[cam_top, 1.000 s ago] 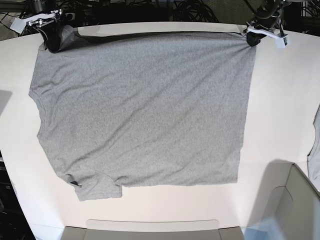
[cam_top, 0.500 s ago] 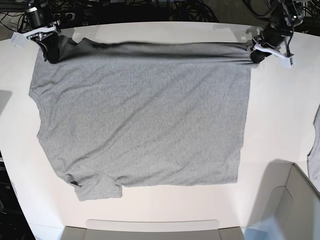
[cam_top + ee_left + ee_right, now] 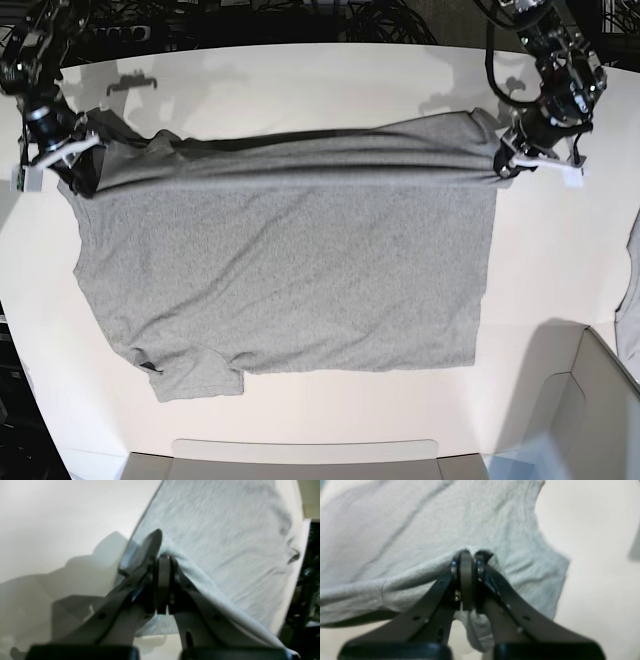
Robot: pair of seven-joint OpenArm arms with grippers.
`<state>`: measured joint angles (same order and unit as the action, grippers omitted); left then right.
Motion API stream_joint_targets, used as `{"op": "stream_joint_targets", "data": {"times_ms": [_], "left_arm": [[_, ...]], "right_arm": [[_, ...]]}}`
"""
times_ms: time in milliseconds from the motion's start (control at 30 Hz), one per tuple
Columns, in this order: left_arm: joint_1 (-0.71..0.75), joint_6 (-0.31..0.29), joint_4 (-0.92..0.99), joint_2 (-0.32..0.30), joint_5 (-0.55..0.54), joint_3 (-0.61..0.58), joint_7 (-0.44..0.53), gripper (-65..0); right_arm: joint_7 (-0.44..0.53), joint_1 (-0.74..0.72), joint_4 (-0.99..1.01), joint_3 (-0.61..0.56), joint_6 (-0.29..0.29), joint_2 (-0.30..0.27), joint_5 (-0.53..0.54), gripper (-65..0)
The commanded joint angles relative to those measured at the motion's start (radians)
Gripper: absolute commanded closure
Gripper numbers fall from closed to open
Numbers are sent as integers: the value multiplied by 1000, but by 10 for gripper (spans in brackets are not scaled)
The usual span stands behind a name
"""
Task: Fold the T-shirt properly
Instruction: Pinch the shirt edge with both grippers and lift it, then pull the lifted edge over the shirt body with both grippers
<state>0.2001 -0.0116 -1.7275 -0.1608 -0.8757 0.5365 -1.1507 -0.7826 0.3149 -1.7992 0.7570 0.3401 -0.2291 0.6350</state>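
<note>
The heather-grey T-shirt [image 3: 290, 270] lies plain face up on the white table [image 3: 560, 240]. Its far edge is lifted and drawn toward the near side, making a taut band with a dark shadow behind it. My left gripper [image 3: 505, 163] is at the right of the base view, shut on the shirt's far right corner. In the left wrist view the left gripper [image 3: 163, 557] pinches the T-shirt [image 3: 225, 530] cloth. My right gripper [image 3: 72, 160] is shut on the far left corner. In the right wrist view the right gripper [image 3: 467, 555] has the T-shirt [image 3: 420, 525] bunched between its jaws.
A thin sliver of plain grey cloth [image 3: 630, 300] hangs at the right edge. A pale open box [image 3: 575, 400] stands at the near right, and a flat tray edge [image 3: 300, 452] lies along the near side. Dark cables [image 3: 300, 20] run behind the table's far edge.
Both grippers have come toward the near side, bringing the shirt's far edge with them. The edge has come down a little, still off the table, and lies over the shirt's body.
</note>
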Motion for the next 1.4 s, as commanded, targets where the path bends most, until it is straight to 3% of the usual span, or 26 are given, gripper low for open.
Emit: {"op": "stream_joint_targets", "data": {"times_ms": [0,200,433,500,800,1067,1367], "left_arm": [[-27,12,4,-12,-13,-6,15,0],[-138,63,136,-19,-13,-25,16,0],[-225,65,209,-21,-12,-26,16,0],[-251,65,241,-21,-9,-28,16,0],[-360,57,269,-15,198,-28,16,0],[-434,57,338,-19,238,-117,24,0],[-445,57,444,-36,238,-166,146,0]], "right_arm": [[13,-30,3,0,4,-17,-16,0],[13,-161,152,-6,109,-19,-154,0],[13,-256,247,-6,178,-11,-303,0],[13,-279,266,-6,178,-16,-320,0],[16,-380,352,-58,178,-20,-386,0],[18,-488,450,-72,178,-14,-465,0],[19,-577,559,-86,178,-40,-496,0]]}}
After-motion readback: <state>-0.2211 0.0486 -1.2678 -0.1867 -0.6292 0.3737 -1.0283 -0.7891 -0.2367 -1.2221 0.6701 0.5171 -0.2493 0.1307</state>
